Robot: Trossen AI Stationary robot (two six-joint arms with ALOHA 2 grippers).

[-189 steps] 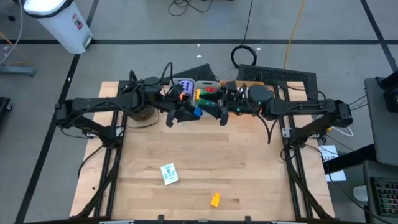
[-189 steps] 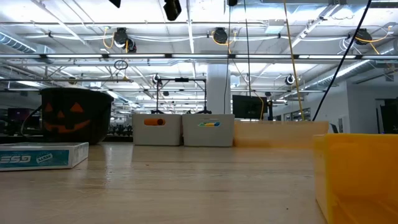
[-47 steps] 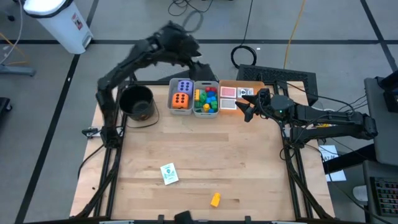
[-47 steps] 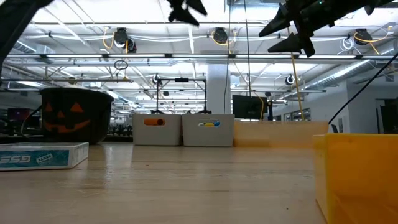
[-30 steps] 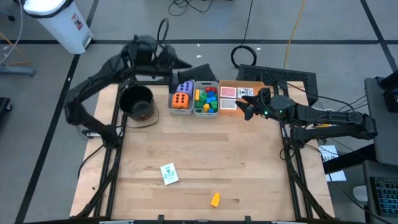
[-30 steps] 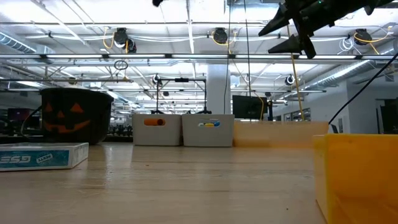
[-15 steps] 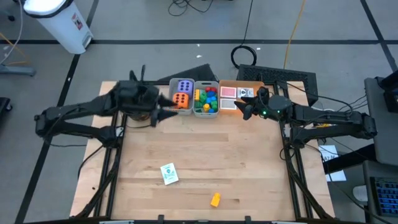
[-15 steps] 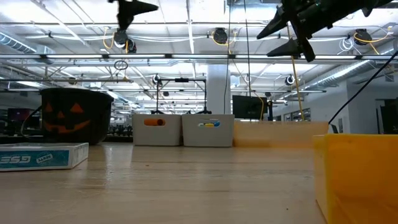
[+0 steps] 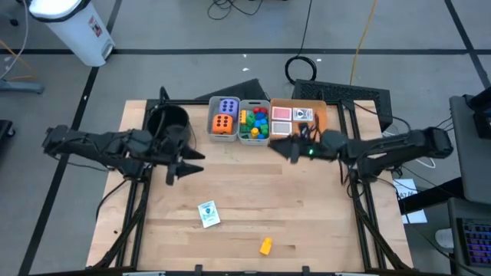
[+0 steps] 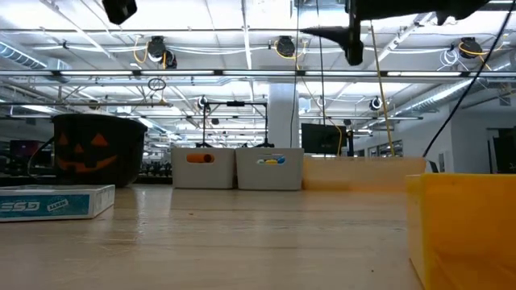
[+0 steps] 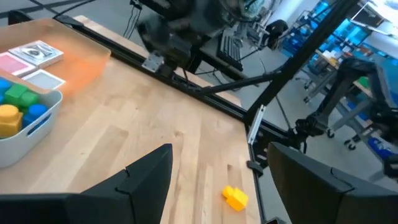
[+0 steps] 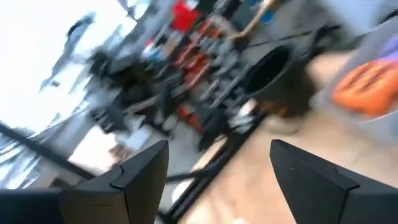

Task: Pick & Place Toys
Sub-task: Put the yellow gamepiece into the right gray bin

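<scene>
A yellow brick (image 9: 265, 245) and a picture card (image 9: 208, 214) lie flat on the table near its front edge. One grey bin (image 9: 212, 115) holds a purple die (image 9: 227, 106) and an orange die (image 9: 222, 123). The bin beside it holds coloured bricks (image 9: 255, 123). More cards (image 9: 295, 115) lie on the orange tray. My left gripper (image 9: 186, 164) hangs open above the table, just in front of the black bucket (image 9: 169, 123). My right gripper (image 9: 282, 146) hangs open in front of the tray. Nothing is between the fingers of either.
The bins, the tray and the black pumpkin bucket (image 10: 97, 149) line the table's far edge. The wide wooden middle of the table (image 9: 253, 192) carries only the card and the yellow brick (image 11: 234, 197). Metal frame rails run along both side edges.
My left gripper has swung from behind the table's far edge, past the black bucket, toward the near edge and down over the table, rolling as it went. My right gripper has moved toward the table's left and a little nearer, turning its wrist. Both stay open.
</scene>
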